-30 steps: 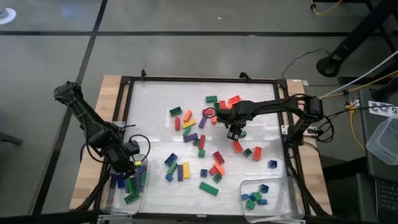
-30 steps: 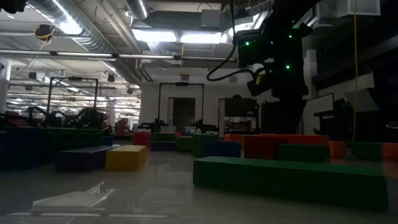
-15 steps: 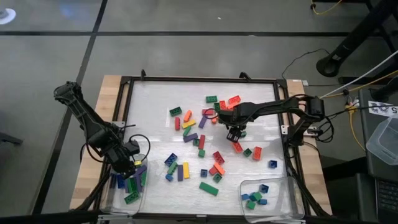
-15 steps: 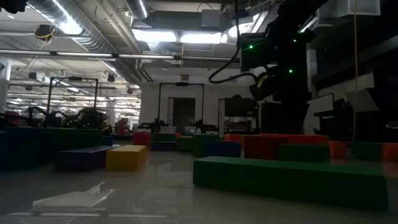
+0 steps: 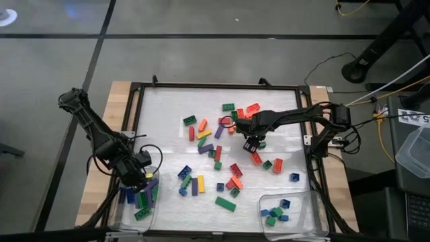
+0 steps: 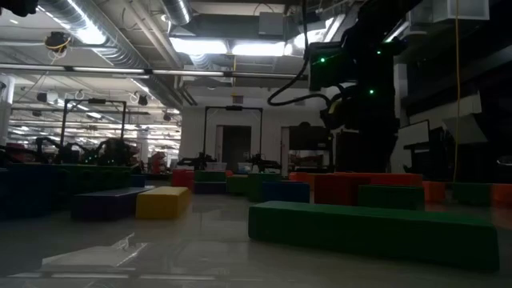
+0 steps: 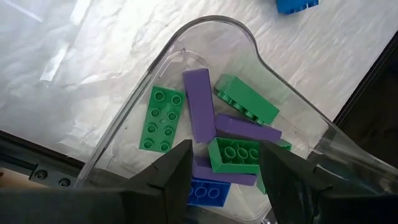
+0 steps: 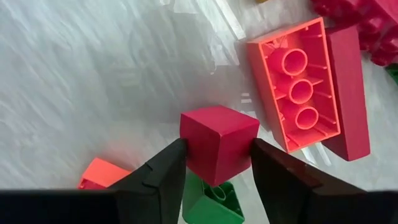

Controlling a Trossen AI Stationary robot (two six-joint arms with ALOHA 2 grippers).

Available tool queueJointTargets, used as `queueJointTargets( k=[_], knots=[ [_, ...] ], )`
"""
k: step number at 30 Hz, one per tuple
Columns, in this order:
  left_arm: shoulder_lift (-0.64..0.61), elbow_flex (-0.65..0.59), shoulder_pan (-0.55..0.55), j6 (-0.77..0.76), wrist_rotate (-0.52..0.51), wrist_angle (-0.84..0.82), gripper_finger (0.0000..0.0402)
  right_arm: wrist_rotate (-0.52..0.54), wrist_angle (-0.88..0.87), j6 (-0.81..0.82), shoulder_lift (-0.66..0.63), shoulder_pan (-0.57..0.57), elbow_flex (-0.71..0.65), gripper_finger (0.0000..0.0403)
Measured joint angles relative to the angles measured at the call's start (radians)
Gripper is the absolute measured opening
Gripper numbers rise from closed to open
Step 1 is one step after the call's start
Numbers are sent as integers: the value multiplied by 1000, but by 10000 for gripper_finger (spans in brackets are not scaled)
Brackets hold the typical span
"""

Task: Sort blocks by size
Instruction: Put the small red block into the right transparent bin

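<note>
Many coloured blocks (image 5: 215, 158) lie scattered on the white mat. My right gripper (image 5: 251, 142) is over the mat's middle right, part open around a small red square block (image 8: 219, 143). A small green block (image 8: 211, 200) and an orange one (image 8: 102, 175) lie under it. My left gripper (image 5: 142, 176) is open and empty over the left clear tray (image 5: 119, 214), where long purple, green and blue blocks (image 7: 202, 112) lie flat. My right gripper's two open fingers are coming down on either side of the small red block, not yet pinching it. The fingers come from above, pointing down. The block sits level, smooth face toward the camera.
A clear tray (image 5: 310, 199) at the near right holds several small blue and green blocks. A salmon long block (image 8: 298, 87) lies studs down beside a dark red one (image 8: 348, 93), close to my right gripper. A black frame (image 5: 222, 85) borders the mat.
My right gripper has shifted only slightly over the blocks at the mat's middle right.
</note>
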Motion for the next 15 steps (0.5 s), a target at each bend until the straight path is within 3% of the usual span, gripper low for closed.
queueJointTargets(
  k=[7, 15],
  knots=[
    [0, 0, 0, 0, 0, 0, 170, -68, 28, -3, 7, 0, 45, 175],
    [0, 0, 0, 52, 0, 0, 170, -69, 31, -3, 7, 0, 99, 175]
  ],
)
